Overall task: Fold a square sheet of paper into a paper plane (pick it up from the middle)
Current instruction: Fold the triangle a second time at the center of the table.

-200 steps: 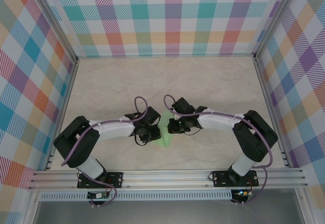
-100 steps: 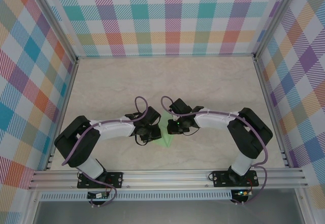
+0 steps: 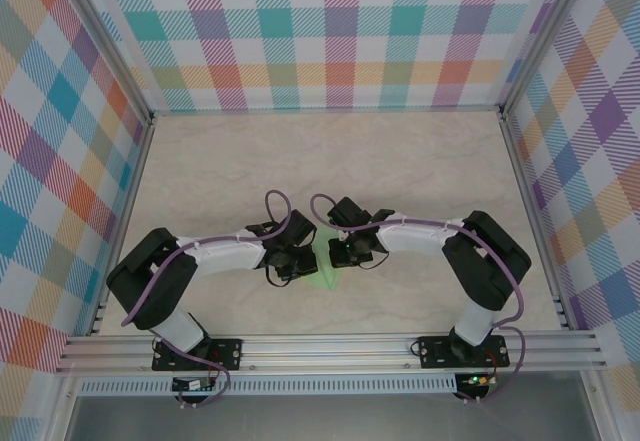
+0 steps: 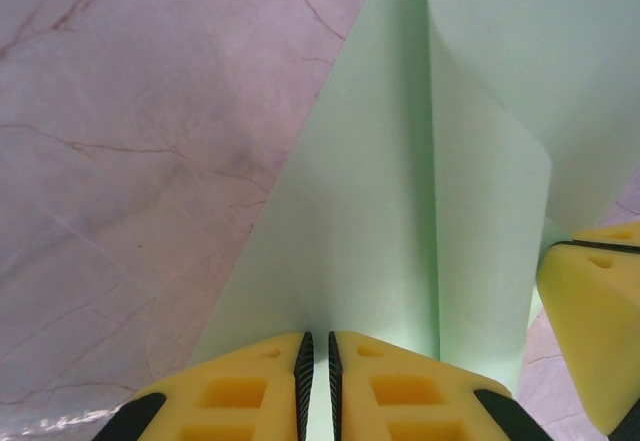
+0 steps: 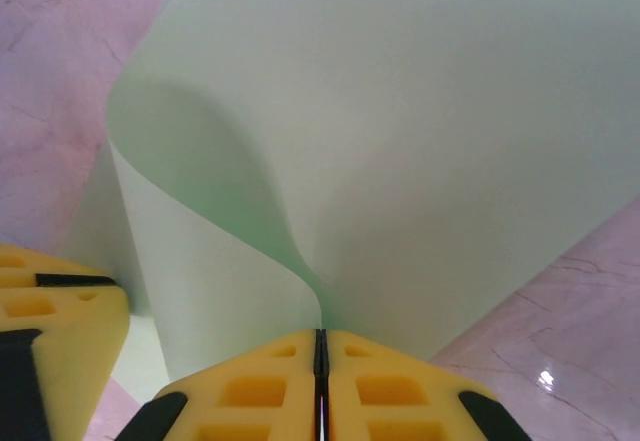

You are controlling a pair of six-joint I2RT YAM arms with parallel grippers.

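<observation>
left wrist view: left gripper [image 4: 317,346] is slightly open over the square sheet of paper [image 4: 380,221], arched over the table [image 4: 130,141]; right gripper [image 5: 320,343] pinches it. first fold likely underway; next needs edges aligned.

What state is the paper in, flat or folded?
Curled over, not creased flat: the paper bends in a rounded loop, pinched in the jaws of the right gripper.
</observation>
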